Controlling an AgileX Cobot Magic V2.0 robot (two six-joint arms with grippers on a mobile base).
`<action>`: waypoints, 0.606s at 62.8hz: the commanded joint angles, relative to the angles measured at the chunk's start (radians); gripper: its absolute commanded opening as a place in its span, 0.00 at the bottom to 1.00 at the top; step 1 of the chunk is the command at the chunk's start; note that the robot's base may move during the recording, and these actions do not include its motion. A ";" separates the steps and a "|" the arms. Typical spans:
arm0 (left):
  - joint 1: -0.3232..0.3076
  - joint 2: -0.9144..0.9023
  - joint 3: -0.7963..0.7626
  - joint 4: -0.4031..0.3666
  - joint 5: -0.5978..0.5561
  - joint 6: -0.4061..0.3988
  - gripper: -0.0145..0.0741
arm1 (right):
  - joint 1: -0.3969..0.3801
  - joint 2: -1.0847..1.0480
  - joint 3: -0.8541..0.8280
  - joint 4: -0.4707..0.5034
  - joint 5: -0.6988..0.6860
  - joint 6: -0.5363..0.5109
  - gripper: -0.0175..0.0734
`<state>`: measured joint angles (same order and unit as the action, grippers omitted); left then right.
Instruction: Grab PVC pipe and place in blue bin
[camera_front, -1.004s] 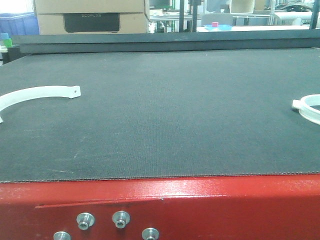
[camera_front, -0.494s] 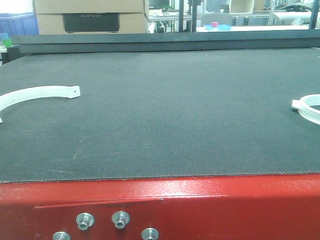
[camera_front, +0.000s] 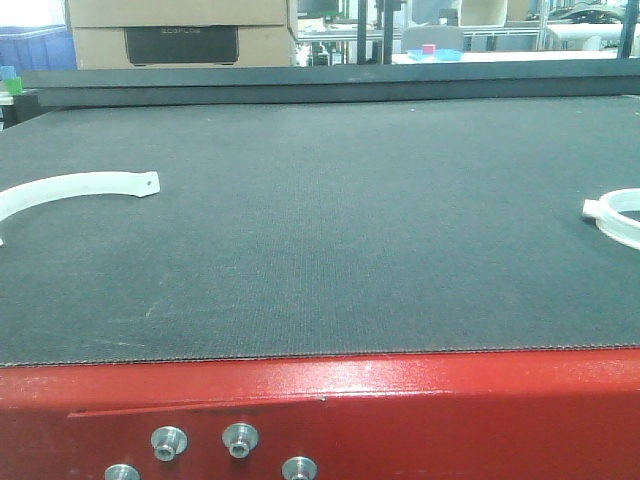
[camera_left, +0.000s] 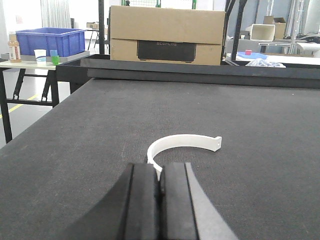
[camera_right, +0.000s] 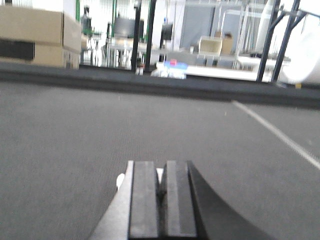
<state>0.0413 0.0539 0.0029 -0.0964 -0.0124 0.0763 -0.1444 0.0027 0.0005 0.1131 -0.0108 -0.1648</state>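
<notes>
Noting handling of the pipe (camera_left: 184, 139): a thin white half-ring lying flat on the black worktop (camera_front: 350, 230), toward its left side and just ahead of the left gripper (camera_left: 160, 176). Judged light and stiff. The plastic looks smooth, so it would likely slip in a loose pinch or skate on the mat if nudged. It sits low, with little height to catch.

Best hold looks to be across the band's width near mid-arc, where it would hang balanced (an end grasp would let it swing).

Left gripper: pads pressed together, nothing clearly between them. The arc's near end runs right up to the tips, and I cannot tell if it touches. Right gripper (camera_right: 161, 181): also clenched, view blurred.

A second white ring (camera_front: 620, 215) lies at the worktop's right edge. The blue bin (camera_left: 49, 42) stands on a separate table well off to the left.
</notes>
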 joint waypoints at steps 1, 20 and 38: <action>0.001 -0.002 -0.003 -0.023 -0.014 -0.001 0.04 | 0.004 -0.003 0.000 0.003 -0.087 0.000 0.01; 0.001 -0.002 -0.028 -0.111 -0.001 -0.001 0.04 | 0.004 -0.003 -0.064 0.096 -0.051 0.000 0.01; 0.001 0.016 -0.177 0.010 0.089 -0.001 0.04 | 0.004 0.057 -0.259 0.121 0.207 0.000 0.01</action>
<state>0.0413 0.0557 -0.1246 -0.1086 0.0347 0.0763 -0.1444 0.0221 -0.2086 0.2145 0.1332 -0.1648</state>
